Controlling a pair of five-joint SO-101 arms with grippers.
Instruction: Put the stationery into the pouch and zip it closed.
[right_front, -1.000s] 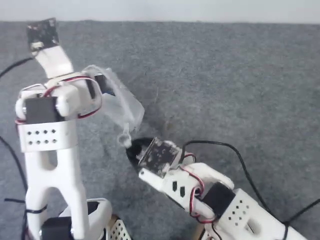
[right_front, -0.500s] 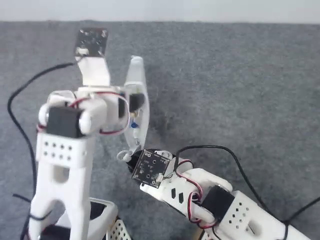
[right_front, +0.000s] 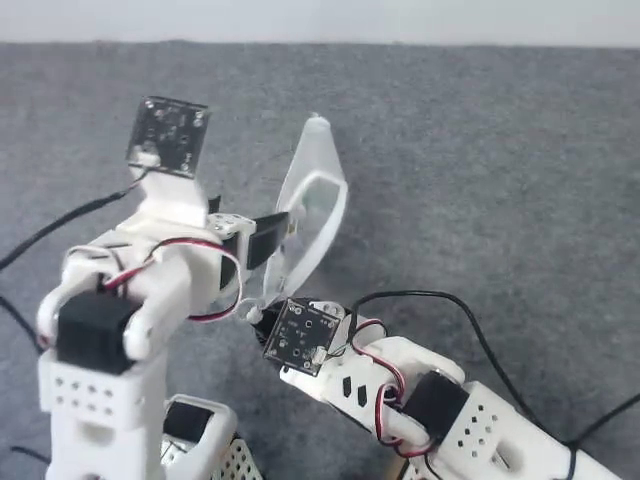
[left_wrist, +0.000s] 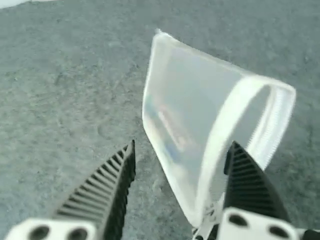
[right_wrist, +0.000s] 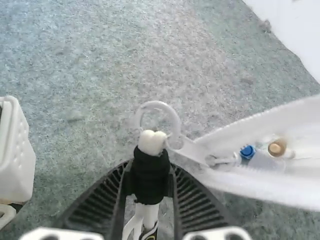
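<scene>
**A:** What moved in the last second?

**B:** The left arm swung the pouch (right_front: 312, 200) round. It sat low beside that arm. Now it stands on edge above the grey counter (right_front: 480, 150), with its far corner pointing up. The right gripper (right_wrist: 148, 167) has barely shifted and stays at the pouch's lower end.

**A:** How are the fingers set?

**B:** The right pair is pressed together on the pull tab (right_wrist: 150, 142), whose ring leads to the zip slider (right_wrist: 215, 161). The left gripper (left_wrist: 183, 150) has its fingers (left_wrist: 112, 185) spread wide. The pouch lies between them and rests against one. Counter shows between the pouch and the other finger.

**A:** What does that mean for the task?

**B:** The stationery (right_wrist: 246, 151) is already inside, close to the slider. The left wrist view shows the white zip band bowed open, so I judge the mouth is still unzipped. The pouch is now held only by the right gripper, so it isn't ready for the zipping pull. With the left fingers spread, it may slide instead of resisting the tug.

**A:** And the count?

**B:** One pouch, one slider and one ringed tab. Two stationery tips show through the plastic, one blue and one tan. I can't tell if there are more pieces. There are two arms.
</scene>
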